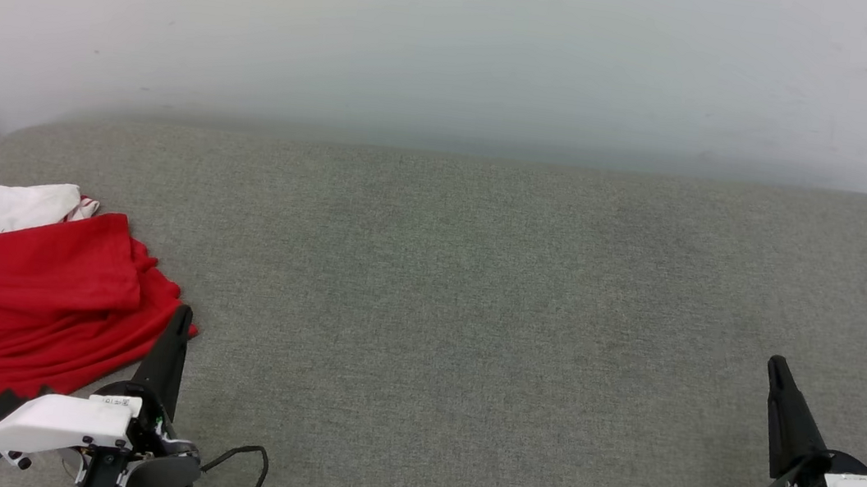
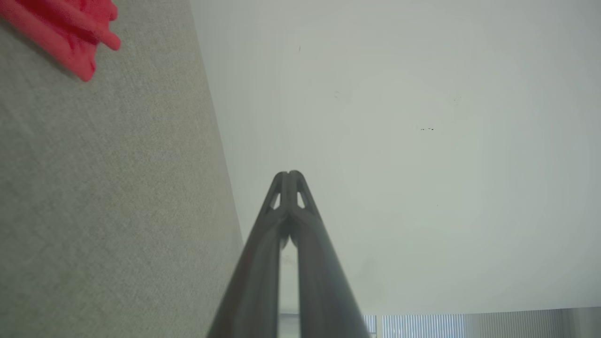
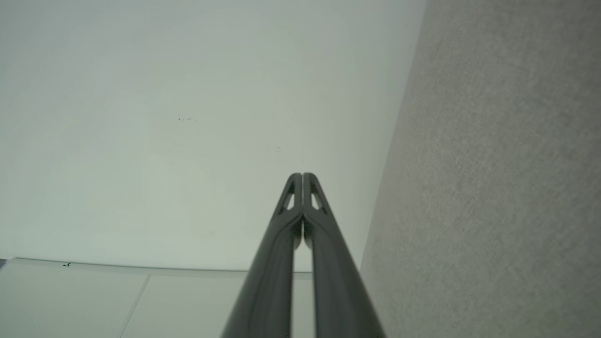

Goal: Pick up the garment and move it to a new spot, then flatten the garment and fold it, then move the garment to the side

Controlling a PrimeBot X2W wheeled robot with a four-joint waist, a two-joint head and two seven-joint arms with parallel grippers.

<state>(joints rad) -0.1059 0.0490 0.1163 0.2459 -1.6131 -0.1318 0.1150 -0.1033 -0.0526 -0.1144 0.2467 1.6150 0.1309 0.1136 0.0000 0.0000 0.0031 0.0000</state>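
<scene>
The left gripper [image 1: 183, 314] sits at the lower left of the head view with its two dark fingers pressed together into one tapering point, and it holds nothing. In the left wrist view the same gripper [image 2: 289, 174] shows its tips meeting, with only a thin slit of light lower down between the long, smooth shafts. The right gripper [image 1: 777, 367], at the lower right of the head view, is closed the same way and empty. Its tips [image 3: 303, 175] touch in the right wrist view against a pale background.

The garment [image 1: 22, 296] lies crumpled at the left edge of the head view, a soft red heap of loose folds with white cloth and a thin red stripe bunched at its top. In the head view the left gripper's tip overlaps the heap's right edge. In the left wrist view the garment [image 2: 70, 33] shows as rolled red folds in the upper left corner, apart from the fingertips.

Everything rests on a broad padded surface [image 1: 476, 298] of grey, finely woven fabric with rounded far corners. Behind it rises a plain, matt whitish wall [image 1: 457, 48]. A thin black cable [image 1: 256, 462] loops beside the left arm's white housing.
</scene>
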